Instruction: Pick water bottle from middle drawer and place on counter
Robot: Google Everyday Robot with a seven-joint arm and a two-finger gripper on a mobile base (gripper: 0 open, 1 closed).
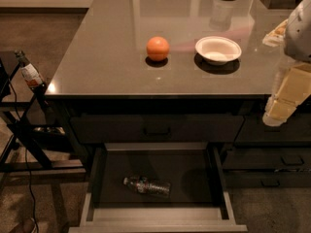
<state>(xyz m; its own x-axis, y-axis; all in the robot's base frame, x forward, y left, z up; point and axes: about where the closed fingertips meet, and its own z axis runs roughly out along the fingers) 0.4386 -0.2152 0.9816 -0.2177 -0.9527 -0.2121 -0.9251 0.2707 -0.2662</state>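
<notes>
Drawer (158, 213) is pulled well out below the bench (112, 38) near edge. Its dark floor is exposed from above, which makes a top-down reach possible.

Bottle (147, 186) lies on its side on the drawer floor, a bit left of centre. Long axis runs roughly left-right and the cap end looks to point left. It's apart from all the drawer walls. It's round and light, so my guess is it rolls if nudged off-axis.

Tool (282, 103) hangs at the far right, about level with the bench edge, in front of the right-hand drawer fronts. It is fully open. Nothing visible in it, and the bottle is plainly not in its hold.

Bottle vs tool: bottle is lower, well to the left and nearer. The drawer's right wall sits between them.

My read is that the grasp hasn't started and this is the approach stage. The next move likely goes left over that wall, then down, closing across the bottle's narrow width.

Orange (158, 48) and bowl (218, 49) sit mid-bench. The surface left of the orange looks like the easy drop spot.
</notes>
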